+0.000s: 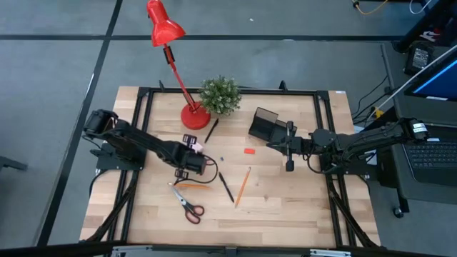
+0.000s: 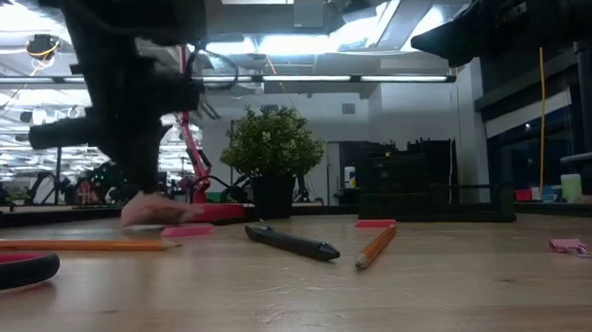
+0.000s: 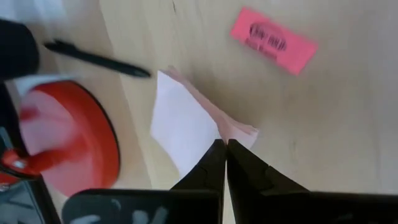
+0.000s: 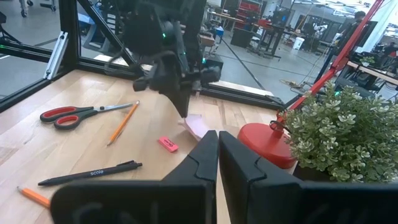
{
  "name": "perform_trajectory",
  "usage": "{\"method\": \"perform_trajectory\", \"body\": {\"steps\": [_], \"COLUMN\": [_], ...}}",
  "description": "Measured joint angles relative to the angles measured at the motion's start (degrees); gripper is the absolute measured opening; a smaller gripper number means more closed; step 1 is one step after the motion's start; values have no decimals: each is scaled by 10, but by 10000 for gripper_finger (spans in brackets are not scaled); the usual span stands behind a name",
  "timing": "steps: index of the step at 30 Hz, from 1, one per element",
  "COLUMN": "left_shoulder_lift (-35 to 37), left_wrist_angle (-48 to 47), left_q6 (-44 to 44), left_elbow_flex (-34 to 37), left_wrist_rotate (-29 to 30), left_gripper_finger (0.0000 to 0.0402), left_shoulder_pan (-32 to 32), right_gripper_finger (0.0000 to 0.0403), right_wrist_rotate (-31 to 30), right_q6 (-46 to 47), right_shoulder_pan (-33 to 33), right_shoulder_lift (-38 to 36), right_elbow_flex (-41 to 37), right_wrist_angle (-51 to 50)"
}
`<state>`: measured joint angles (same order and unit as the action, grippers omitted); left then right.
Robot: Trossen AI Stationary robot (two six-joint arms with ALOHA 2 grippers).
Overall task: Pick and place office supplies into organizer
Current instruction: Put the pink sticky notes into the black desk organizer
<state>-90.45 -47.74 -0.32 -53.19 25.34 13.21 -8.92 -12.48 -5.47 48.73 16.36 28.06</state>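
the scissors [image 1: 188, 207], two pencils [image 1: 242, 187] and a black pen [image 1: 226, 187] lie loose on the near half of the desk [image 1: 285, 214]. mid-desk, the left end effector [image 3: 225, 144] is clenched on the corner of the pink sticky-note pad [image 3: 186, 127], just beside the lamp base [image 3: 62, 130]; a pink eraser [image 3: 273, 40] lies near. the right end effector [image 4: 217, 140] hovers clenched and empty by the organizer [image 1: 265, 126] at the far side. judging by this, nearly everything is left to place.
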Motion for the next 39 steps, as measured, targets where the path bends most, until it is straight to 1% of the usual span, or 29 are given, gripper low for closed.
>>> {"method": "perform_trajectory", "body": {"steps": [5, 16, 22, 27, 33, 39], "left_shoulder_lift": [0, 0, 0, 0, 0, 0], "left_wrist_angle": [-5, -4, -3, 15, 100, 179], "left_q6": [-4, 0, 13, 61, 161, 269], "left_elbow_flex": [-23, -51, -66, -87, -95, -95], "left_wrist_rotate": [14, 115, 157, 179, 218, 252], "left_gripper_finger": [2, 2, 2, 2, 2, 2], "left_shoulder_pan": [21, 58, 67, 66, 66, 56], "right_gripper_finger": [19, 19, 19, 19, 19, 39], "right_wrist_rotate": [0, 0, 0, 0, 1, 46], "right_q6": [0, 0, 0, 10, 86, 158], "right_shoulder_pan": [0, 0, 0, 0, 0, 0], "right_shoulder_lift": [0, 0, 0, 0, 0, 7], "right_elbow_flex": [0, 0, 0, 0, 0, 0], "right_wrist_angle": [0, 0, 10, 13, 13, 13]}}
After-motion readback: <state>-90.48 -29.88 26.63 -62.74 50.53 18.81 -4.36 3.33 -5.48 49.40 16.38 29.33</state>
